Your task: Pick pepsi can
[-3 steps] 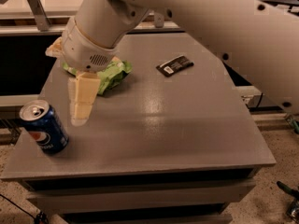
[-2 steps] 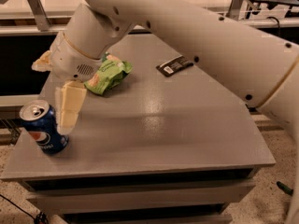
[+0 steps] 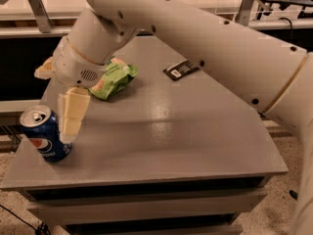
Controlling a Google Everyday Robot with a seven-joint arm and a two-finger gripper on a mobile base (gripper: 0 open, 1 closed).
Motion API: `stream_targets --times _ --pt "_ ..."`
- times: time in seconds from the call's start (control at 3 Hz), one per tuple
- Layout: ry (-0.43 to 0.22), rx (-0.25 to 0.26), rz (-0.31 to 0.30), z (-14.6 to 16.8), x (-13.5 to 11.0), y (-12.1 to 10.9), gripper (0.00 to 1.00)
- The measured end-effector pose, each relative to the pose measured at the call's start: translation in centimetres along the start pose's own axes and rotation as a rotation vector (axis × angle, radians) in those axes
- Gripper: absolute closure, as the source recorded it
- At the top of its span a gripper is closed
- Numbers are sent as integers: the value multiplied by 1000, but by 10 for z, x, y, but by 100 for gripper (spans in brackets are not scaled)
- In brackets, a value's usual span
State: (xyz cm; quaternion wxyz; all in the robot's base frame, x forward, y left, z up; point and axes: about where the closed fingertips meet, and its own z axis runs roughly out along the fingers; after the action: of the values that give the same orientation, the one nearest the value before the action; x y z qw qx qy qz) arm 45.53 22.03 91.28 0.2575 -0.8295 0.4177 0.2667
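Note:
The pepsi can [image 3: 44, 136], blue with a silver top and the round logo, stands upright at the table's front left corner. My gripper [image 3: 54, 104] hangs from the big white arm just above and to the right of the can. It is open: one cream finger [image 3: 72, 112] points down right beside the can's right side, and the other [image 3: 44, 69] shows farther back on the left. The can is not held.
A green snack bag [image 3: 111, 78] lies behind the gripper, partly under the arm. A flat black packet [image 3: 181, 69] lies at the back middle of the grey table [image 3: 186, 136]. The table's left and front edges are close to the can.
The gripper has moved left and down towards the can, and its near finger now stands right beside the can. The can, bag and packet have not moved.

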Motion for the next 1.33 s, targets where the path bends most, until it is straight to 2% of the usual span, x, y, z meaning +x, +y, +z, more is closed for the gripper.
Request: stream_targets --times 0.33,0.67,1.0,1.33 --pt "-46 -66 89 19 0 18 0" --pt "-74 -105 153 32 -1 35 0" --pt "-106 -104 168 40 -4 46 18" --pt "-122 -71 123 44 -5 30 41"
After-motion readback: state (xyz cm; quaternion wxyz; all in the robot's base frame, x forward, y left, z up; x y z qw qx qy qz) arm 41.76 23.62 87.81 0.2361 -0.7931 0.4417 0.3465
